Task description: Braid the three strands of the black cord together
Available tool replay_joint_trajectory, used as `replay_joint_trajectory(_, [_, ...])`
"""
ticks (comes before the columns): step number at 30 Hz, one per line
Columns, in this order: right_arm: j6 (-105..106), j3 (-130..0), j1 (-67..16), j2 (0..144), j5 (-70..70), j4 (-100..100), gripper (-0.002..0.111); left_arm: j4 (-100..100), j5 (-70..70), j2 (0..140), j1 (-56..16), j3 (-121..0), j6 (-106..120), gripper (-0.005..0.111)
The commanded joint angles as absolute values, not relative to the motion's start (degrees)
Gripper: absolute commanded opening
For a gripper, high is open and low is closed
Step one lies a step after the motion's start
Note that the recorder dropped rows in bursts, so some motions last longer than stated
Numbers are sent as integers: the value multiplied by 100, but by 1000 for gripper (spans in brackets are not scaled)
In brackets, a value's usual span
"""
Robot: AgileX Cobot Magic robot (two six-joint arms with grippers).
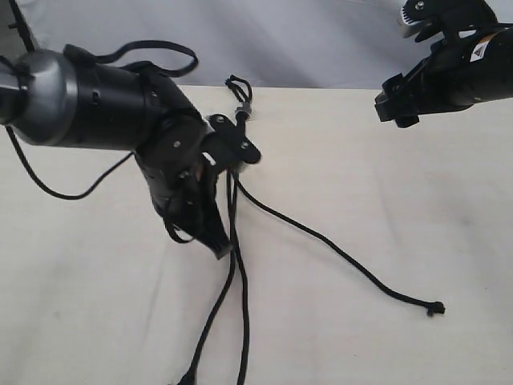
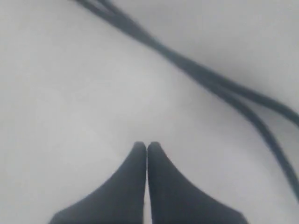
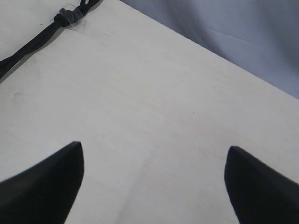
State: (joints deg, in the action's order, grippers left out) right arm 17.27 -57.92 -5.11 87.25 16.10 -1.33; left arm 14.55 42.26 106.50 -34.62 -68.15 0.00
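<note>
Exterior: the black cord [image 1: 240, 96] lies at far centre, its three strands [image 1: 321, 237] splayed nearward, two of them crossed (braiding apparently begun).
Left wrist: the left gripper [image 2: 146, 145] is pinched together, empty, beside the strands.
Right wrist: the right gripper [image 3: 154, 147] gapes wide, well apart from the cord.

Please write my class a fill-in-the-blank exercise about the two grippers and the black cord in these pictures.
1. The left gripper has its jaws ____.
2. The right gripper has its jaws ____.
3. Below its knot, the black cord splits into ____ strands.

Missing words: shut; open; three.
</note>
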Motion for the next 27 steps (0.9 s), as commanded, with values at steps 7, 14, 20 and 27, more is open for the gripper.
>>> replay_joint_trajectory(7, [1738,-5783,-473,8687,1533,-132,77,582,3967,10598,-2790,-6412,-85,1])
replay_joint_trajectory(14, [1738,-5783,-473,8687,1533,-132,77,-351,3860,10598,-3406,-6370,390,1])
replay_joint_trajectory(20, [1738,-5783,-473,8687,1547,-132,77,-184,3589,10598,-4089,-6370,192,13])
replay_joint_trajectory(27, [1738,-5783,-473,8687,1569,-132,77,417,3623,10832,-4130,-6370,-597,45])
